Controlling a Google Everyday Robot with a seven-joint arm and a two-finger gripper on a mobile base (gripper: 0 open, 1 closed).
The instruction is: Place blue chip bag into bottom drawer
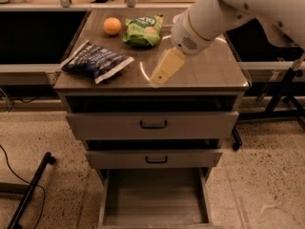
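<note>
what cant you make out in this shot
Camera view:
- bottom drawer: its front end is cut off by the lower edge.
- gripper, above the front middle of the cabinet top, right of the blue chip bag: its upper end is covered by the arm.
- blue chip bag: lettering too blurred to read.
- cabinet top, back right: hidden behind the arm.
- upper drawers: insides lost in shadow.
</note>
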